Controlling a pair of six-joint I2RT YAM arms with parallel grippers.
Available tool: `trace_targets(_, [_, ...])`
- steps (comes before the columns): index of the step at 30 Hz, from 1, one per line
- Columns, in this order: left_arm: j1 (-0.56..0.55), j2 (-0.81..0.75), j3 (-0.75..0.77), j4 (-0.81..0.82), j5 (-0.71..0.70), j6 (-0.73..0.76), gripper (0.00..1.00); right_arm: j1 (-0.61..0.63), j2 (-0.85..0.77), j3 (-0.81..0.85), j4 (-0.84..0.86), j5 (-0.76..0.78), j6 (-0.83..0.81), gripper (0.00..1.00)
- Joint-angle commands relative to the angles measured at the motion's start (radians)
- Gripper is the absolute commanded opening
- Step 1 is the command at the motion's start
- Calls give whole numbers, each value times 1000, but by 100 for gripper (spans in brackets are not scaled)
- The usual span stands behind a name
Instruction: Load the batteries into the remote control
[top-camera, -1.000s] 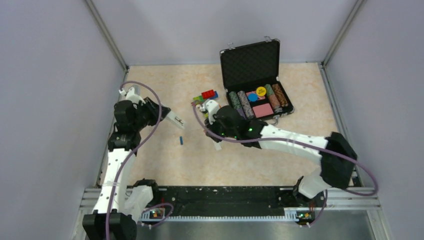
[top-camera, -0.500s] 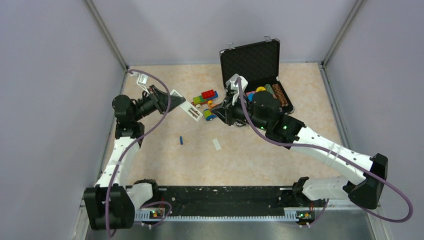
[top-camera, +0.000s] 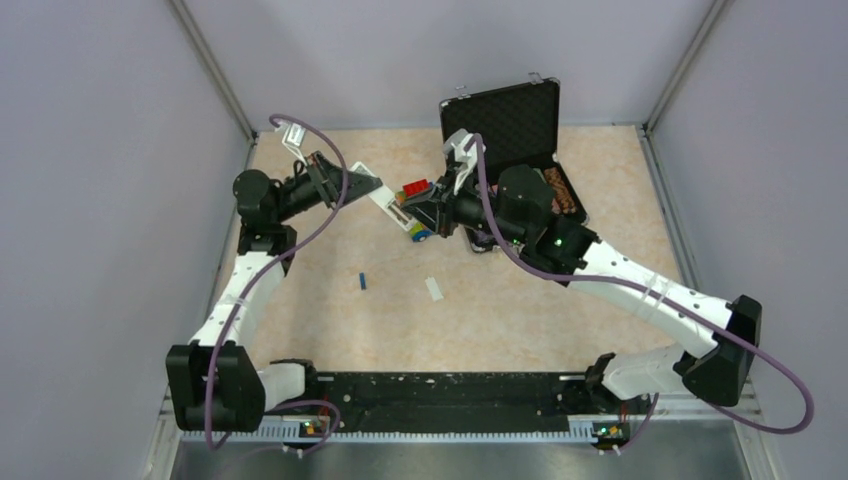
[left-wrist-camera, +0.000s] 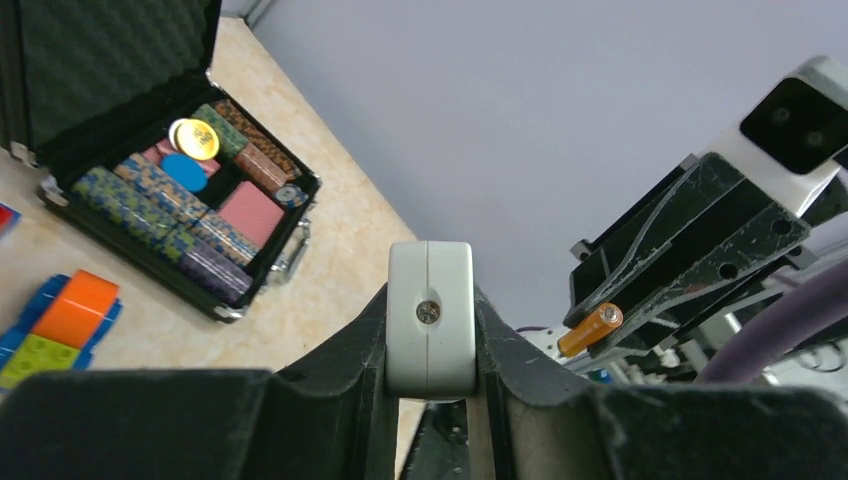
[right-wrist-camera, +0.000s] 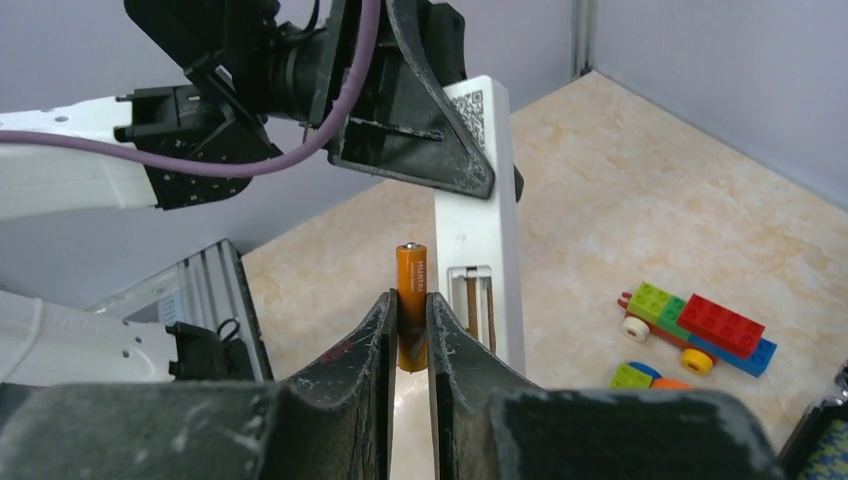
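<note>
Left tool is clamped on one end of the remote control, jaws partway closed around its width. The remote is off the table, with its free end pointing at the right tool.

Right wrist view: the remote's battery bay is open and faces the camera.

Right tool is nearly closed, pinching the orange battery by its lower half. The battery stands upright just beside the bay, on its left edge in that view. Can't tell if it touches the remote.

Blue battery lies on the table, below the remote and nearer the arm bases. White cover piece lies flat, also on the base side of the remote. Toy vehicles sit under the remote's free end. Open poker chip case is beyond the remote's free end.
</note>
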Motion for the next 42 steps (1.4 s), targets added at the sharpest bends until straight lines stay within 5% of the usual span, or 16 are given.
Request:
trace_targets(1, [-17, -16, 75, 23, -65, -158, 0, 0, 24, 67, 83, -35, 45, 14])
trace_targets(6, [-18, -52, 165, -248, -105, -138, 0, 1, 51, 81, 111, -29, 29, 15])
trace_targets(27, [-18, -89, 141, -174, -91, -173, 0, 20, 70, 67, 91, -24, -141, 15])
trace_targets(42, [-17, -69, 129, -124, -90, -201, 0, 21, 64, 63, 36, 12, -98, 18])
